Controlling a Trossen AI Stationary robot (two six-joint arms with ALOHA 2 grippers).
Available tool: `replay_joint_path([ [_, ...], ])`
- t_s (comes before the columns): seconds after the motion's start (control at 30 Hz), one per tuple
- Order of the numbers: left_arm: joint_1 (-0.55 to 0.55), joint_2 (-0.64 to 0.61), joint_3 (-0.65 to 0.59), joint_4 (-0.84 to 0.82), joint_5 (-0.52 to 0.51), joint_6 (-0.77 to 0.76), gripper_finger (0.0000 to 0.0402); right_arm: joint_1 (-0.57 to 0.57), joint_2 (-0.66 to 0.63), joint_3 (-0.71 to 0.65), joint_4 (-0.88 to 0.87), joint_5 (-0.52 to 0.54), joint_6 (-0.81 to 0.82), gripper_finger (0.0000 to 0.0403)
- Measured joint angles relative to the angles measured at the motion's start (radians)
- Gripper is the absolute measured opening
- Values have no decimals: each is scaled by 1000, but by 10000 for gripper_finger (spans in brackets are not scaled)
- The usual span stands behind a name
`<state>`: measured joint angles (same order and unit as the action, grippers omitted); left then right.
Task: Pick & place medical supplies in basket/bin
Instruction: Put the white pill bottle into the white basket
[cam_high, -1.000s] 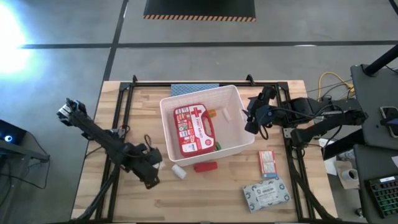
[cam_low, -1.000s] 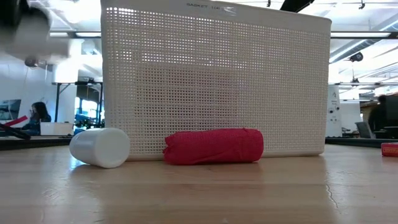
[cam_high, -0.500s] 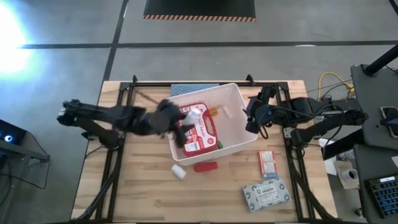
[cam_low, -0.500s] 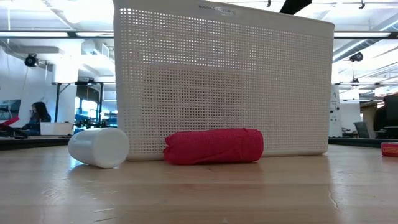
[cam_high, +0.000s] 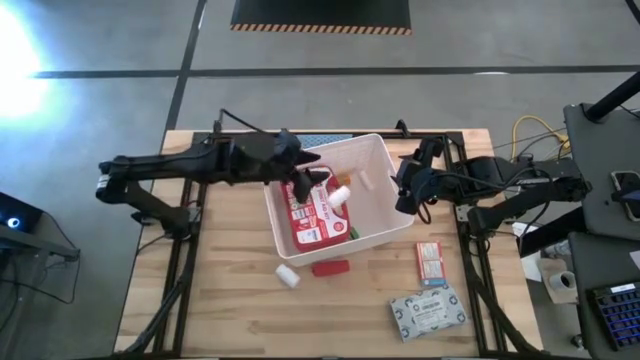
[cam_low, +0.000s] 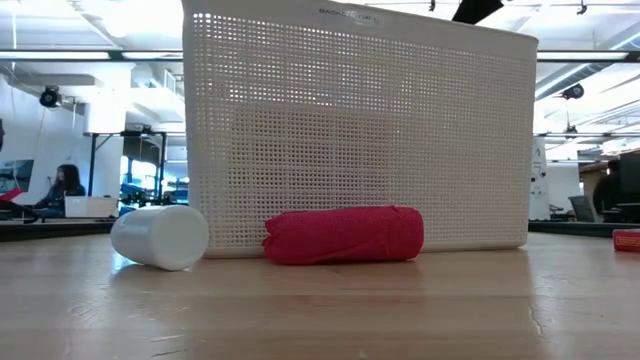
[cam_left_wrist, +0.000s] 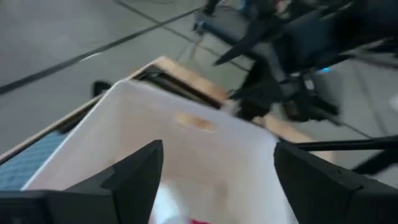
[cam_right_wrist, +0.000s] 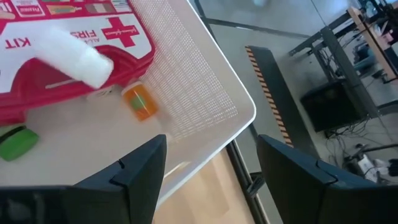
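Note:
The white bin (cam_high: 375, 160) stands mid-table and holds the red first-aid case (cam_high: 315, 212), an orange bottle (cam_right_wrist: 139, 101) and a green cap (cam_right_wrist: 17, 142). A white roll (cam_high: 340, 193) is falling over the case, also seen in the right wrist view (cam_right_wrist: 74, 55). My left gripper (cam_high: 315, 180) is open above the bin's left part, its fingers wide apart in the left wrist view (cam_left_wrist: 217, 186). My right gripper (cam_high: 398, 190) is open and empty just outside the bin's right wall. Another white roll (cam_high: 287, 276) and a red tube (cam_high: 330, 268) lie on the table by the bin's near wall.
A red-white box (cam_high: 430, 263) and a pale soft pack (cam_high: 428, 312) lie at the near right. A blue patterned pack (cam_high: 325, 141) lies behind the bin. In the low view the roll (cam_low: 160, 237) and the tube (cam_low: 343, 235) lie before the bin's mesh wall (cam_low: 360, 130).
My left gripper has swung from the table's near left, up and toward the far right, to above the bin. A white roll is now in the air above the red case, apart from the fingers. The bin has slid a little toward the table's right edge.

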<state>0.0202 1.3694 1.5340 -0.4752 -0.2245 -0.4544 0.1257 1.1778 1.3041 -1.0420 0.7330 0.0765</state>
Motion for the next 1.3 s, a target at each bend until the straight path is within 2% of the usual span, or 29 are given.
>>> replay_joint_path([
  [0.1,-63,-6,71,-112,35,25,293,0,1,0,2,0,-24,242],
  [0.2,-157,-6,125,-370,33,32,289,0,1,0,4,0,-25,242],
  [0.3,-261,-1,122,-612,27,-85,280,0,1,0,5,0,-25,242],
  [0.37,-334,-2,67,-652,25,-201,274,0,1,0,5,0,-26,242],
  [0.53,-525,11,-103,-599,22,-327,267,0,1,0,6,0,-33,242],
  [0.6,-582,23,-164,-577,23,-420,267,0,1,-1,6,0,-36,242],
  [0.7,-638,44,-251,-485,20,-580,267,0,1,-1,6,0,-31,242],
  [0.77,-657,56,-301,-384,10,-625,267,0,1,-1,3,-27,-27,242],
  [0.87,-658,78,-359,-215,-29,-646,267,0,1,-1,-11,-85,-27,242],
  [1.0,-627,111,-403,-65,-181,-647,267,0,1,-1,-28,-80,-23,242],
  [1.17,-562,146,-435,-53,-318,-648,266,0,1,-1,-37,-80,15,242],
  [1.3,-524,148,-435,-118,-416,-708,266,0,1,-1,-90,-81,41,242],
])
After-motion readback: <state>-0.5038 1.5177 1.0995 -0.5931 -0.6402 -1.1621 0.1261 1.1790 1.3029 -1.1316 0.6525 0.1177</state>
